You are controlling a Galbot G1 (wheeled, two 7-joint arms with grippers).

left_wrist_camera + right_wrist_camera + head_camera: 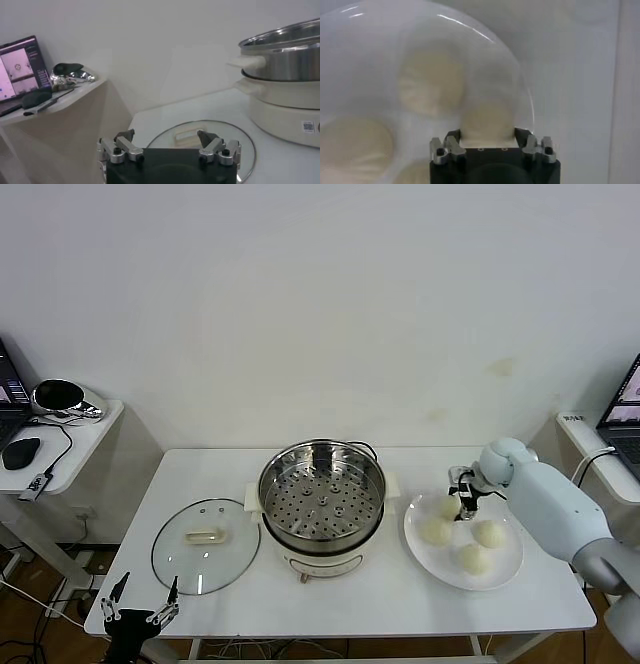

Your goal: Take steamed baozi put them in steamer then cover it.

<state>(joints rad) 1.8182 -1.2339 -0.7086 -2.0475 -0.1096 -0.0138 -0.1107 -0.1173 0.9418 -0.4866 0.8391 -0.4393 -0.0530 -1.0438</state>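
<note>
Steel steamer (322, 504) gleams, perforated tray bare; right of it my right gripper (466, 509) is closing around 1 of 4 smooth baozi (487, 122). Left gripper (168, 148) spread wide.

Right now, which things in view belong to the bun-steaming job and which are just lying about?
Job: four baozi on the white plate; steamer; glass cover; right gripper around the plate's far bun; left gripper, open, near table's front edge.

Lying about: side table, mouse, laptop.
</note>
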